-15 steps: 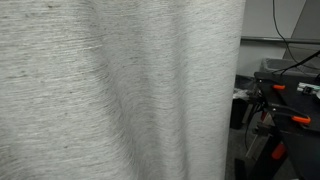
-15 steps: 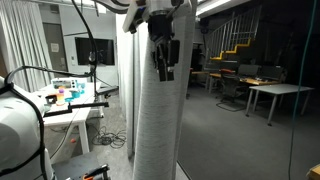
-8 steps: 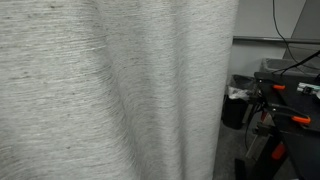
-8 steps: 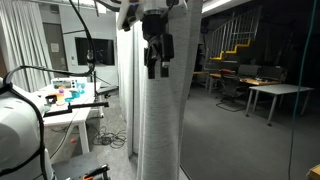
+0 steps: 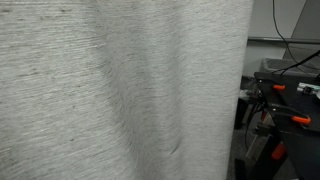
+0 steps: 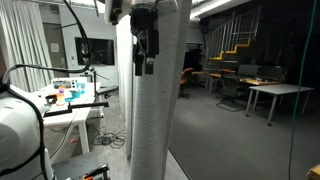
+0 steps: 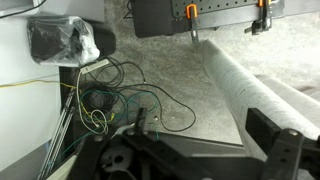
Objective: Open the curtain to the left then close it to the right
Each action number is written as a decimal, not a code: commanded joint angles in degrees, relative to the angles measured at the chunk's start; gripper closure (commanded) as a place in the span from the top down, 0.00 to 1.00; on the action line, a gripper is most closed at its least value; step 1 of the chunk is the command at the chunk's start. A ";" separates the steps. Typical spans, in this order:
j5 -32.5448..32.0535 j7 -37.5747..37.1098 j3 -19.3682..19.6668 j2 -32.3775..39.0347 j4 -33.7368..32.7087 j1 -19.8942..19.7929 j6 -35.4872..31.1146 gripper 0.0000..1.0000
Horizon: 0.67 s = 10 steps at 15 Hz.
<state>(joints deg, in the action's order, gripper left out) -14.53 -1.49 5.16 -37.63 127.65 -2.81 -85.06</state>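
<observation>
Woven grey-beige curtain hangs bunched in a column mid-frame, with the gripper up against its upper part, probably to drag it sideways. It's open, not actually pinching fabric.

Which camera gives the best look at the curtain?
The exterior view showing the curtain as one tall gathered column. In an exterior view set close, the curtain just fills most of the frame; the wrist view catches only a strip.

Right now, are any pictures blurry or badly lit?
In an exterior view the curtain is evenly lit, its weave sharp; in an exterior view the gripper is a dark shape; in the wrist view the cables are sharp, the foreground dark and blurred.
</observation>
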 commanded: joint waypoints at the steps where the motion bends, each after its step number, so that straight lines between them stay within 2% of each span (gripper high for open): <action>1: 1.01 -1.00 -1.19 -3.75 1.60 -1.06 4.35 1.00; 10: 2.23 -3.02 -2.12 -7.25 1.20 -0.22 10.69 1.00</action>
<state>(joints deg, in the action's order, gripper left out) -14.35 -3.66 3.33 -42.32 127.90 -2.81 -75.50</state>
